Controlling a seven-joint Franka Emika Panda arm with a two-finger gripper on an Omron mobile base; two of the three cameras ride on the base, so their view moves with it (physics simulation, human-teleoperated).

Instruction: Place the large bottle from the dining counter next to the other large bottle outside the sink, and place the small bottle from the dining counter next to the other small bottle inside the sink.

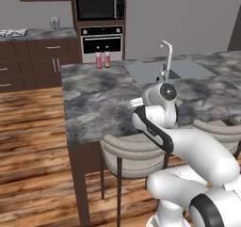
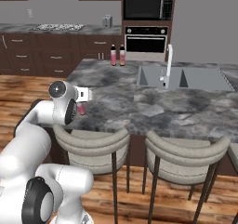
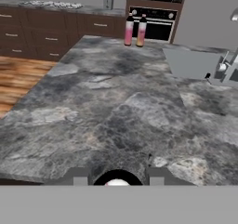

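My two dark fingers (image 3: pixel 79 176) are clamped on the tiny pink bottle with the dark cap (image 2: pixel 82 109). In the hand view its round dark top sits right between my tips, and in the right base view its pink body hangs just under my hand. My gripper (image 3: pixel 117 175) holds it low over the near left part of the long dining counter of dark grey marbled stone (image 2: pixel 153 102), close to the edge where the grey cushioned stools (image 2: pixel 90 141) stand. I cannot tell whether the bottle's base touches the stone or hangs just clear of it. Far across the counter, at its back edge, two tall bottles stand upright side by side: a pink large bottle with a dark cap (image 2: pixel 113 56) and a pink-and-orange large bottle with a dark cap (image 2: pixel 122 56), almost touching each other. Both are on the stone outside the grey rectangular two-basin sink (image 2: pixel 153 76), to its left and a little behind it. The tall arched silver faucet (image 2: pixel 168 65) rises between the two basins. The sink is well apart from my hand, off to the right and farther back. Behind the counter are a black built-in oven (image 2: pixel 146 42) and dark brown cabinets (image 2: pixel 28 46).
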